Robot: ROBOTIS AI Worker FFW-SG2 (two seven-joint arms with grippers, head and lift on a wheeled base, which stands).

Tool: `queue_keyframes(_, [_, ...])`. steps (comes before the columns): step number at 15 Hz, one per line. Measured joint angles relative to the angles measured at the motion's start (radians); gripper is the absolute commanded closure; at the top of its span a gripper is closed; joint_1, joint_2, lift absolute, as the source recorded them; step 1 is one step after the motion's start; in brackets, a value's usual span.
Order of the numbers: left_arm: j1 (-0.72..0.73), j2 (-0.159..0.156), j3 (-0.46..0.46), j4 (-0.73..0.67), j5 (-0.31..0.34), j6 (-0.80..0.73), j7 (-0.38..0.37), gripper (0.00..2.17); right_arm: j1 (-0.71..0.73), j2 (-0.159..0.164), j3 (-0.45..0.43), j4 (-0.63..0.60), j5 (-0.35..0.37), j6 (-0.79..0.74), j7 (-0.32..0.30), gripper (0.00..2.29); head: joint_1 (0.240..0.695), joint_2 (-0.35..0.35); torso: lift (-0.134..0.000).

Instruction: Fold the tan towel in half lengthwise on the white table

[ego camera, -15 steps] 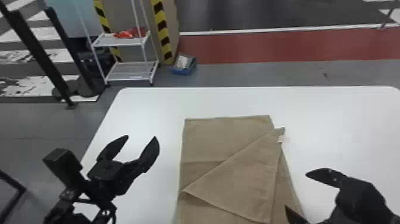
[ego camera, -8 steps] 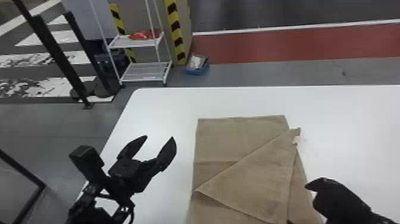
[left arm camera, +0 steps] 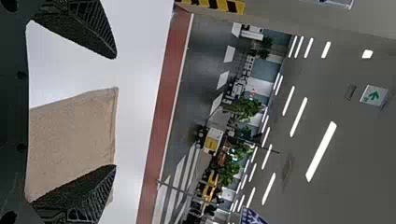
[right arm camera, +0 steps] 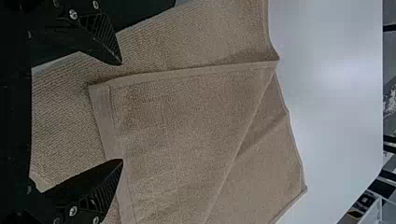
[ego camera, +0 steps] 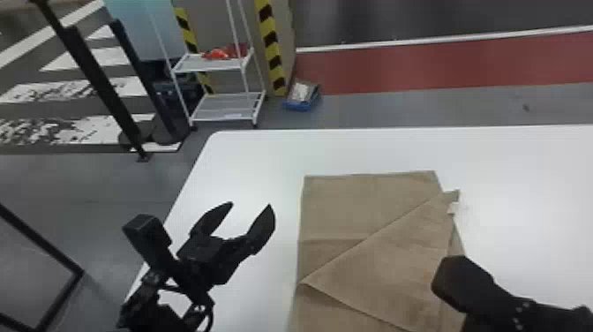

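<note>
Tan towel [ego camera: 362, 203] laid on white table [ego camera: 247, 154], partly folded. Triangular flap [ego camera: 397, 269] turned over towel, slanted edge run across it. Flap's far corner, marked by small pale tag [ego camera: 452, 208], set just past towel's right side. Crosswise crease seen beside flap.

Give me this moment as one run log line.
tan towel: partly folded, slanting flap on top | left gripper: open, beside towel | right gripper: open, over towel
</note>
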Motion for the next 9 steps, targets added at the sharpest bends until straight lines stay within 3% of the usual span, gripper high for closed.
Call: queue_keyframes(9, [-0.016, 0.0, -0.004, 0.04, 0.001, 0.0, -0.009, 0.04, -0.054, 0.027, 0.032, 0.101, 0.064, 0.021, 0.006, 0.18, 0.695, 0.219, -0.098])
